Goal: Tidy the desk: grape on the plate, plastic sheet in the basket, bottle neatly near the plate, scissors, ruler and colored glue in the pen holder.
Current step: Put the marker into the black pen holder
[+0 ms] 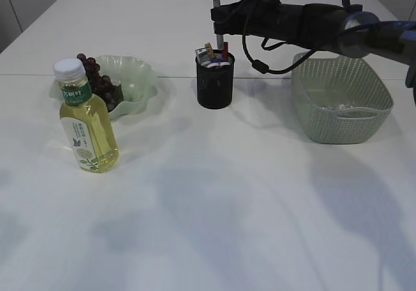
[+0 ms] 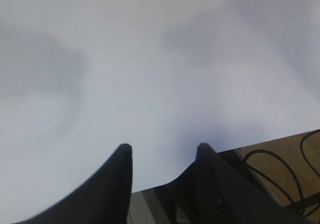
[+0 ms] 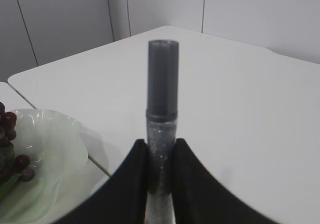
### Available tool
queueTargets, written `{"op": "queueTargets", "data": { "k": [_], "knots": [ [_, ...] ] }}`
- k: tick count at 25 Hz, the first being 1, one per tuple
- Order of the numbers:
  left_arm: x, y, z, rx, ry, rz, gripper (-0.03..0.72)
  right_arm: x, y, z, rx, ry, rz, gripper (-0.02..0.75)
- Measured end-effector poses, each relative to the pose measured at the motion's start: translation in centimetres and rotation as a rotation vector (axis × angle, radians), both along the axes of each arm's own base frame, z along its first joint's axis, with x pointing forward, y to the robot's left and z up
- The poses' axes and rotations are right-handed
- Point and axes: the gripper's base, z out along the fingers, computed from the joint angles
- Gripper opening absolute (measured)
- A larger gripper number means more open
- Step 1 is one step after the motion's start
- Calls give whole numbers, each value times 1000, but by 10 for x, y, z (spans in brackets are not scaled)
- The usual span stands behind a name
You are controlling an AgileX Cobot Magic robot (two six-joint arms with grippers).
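Observation:
My right gripper (image 1: 218, 15) is shut on a grey glitter glue tube (image 1: 216, 12) and holds it upright just above the black pen holder (image 1: 215, 83); the tube (image 3: 162, 114) stands between the jaws (image 3: 161, 149) in the right wrist view. Several items stick out of the holder. Dark grapes (image 1: 99, 83) lie on the pale green plate (image 1: 140, 83); both also show in the right wrist view, the grapes (image 3: 10, 134) on the plate (image 3: 50, 144). A yellow-green bottle (image 1: 84, 119) stands in front of the plate. My left gripper (image 2: 161, 151) is open and empty over bare table, out of the exterior view.
A green woven basket (image 1: 341, 96) stands at the right with a clear plastic sheet (image 1: 338, 106) inside. The white table's near edge (image 2: 260, 141) and floor cables show in the left wrist view.

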Motion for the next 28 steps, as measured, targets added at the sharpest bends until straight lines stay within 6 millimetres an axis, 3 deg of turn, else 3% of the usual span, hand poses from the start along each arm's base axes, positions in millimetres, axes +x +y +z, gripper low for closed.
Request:
{"op": "queueTargets", "data": {
  "k": [12,20,23,28],
  "knots": [
    [0,0,0,2,0,0,308,1,0,-3,89,78,-19,136],
    [0,0,0,2,0,-1,308,-1,0,-8,33,109,-5,157],
    [0,0,0,2,2,-1,308,-1,0,-10,27,112,-1,187],
    [0,0,0,2,2,-1,308,-2,3,-17,33,128,28,312]
  ]
}}
